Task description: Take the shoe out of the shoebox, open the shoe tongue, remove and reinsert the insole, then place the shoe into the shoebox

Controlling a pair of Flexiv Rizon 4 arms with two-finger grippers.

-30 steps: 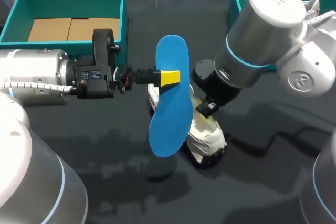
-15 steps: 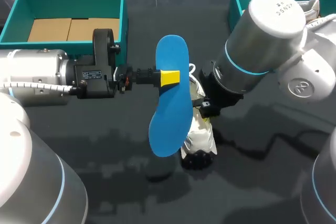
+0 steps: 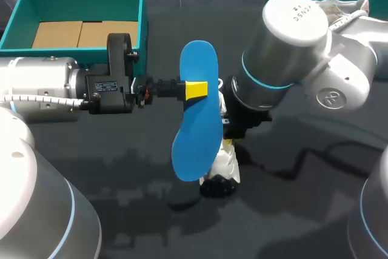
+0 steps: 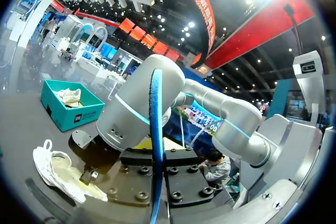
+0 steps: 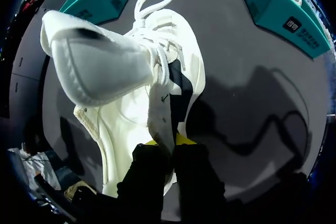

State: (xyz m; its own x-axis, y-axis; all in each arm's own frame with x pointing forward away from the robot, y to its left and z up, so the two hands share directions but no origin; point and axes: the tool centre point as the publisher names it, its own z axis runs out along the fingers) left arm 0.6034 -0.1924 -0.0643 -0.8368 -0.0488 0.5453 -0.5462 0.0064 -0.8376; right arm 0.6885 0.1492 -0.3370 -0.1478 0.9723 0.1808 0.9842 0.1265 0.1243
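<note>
Left gripper (image 3: 195, 89) clamps the light, floppy insole (image 3: 197, 113) mid-length; right gripper (image 5: 165, 142) pinches a soft flap of the shoe (image 5: 142, 93), likely a slippy hold.

Legible text: 开创新… on the red overhead banner.
- End cap (image 3: 295, 9) of the right arm (image 3: 276, 71): small dark print, too small to read.
- Elbow of that arm: round emblem (image 3: 331, 97), no letters made out.
- Left arm (image 3: 42, 83), black wrist housing: white-lettered label (image 3: 104, 84), unreadable.
- Teal shoebox (image 4: 63, 109), worktop's far right corner: black side label (image 4: 75, 117), illegible.
</note>
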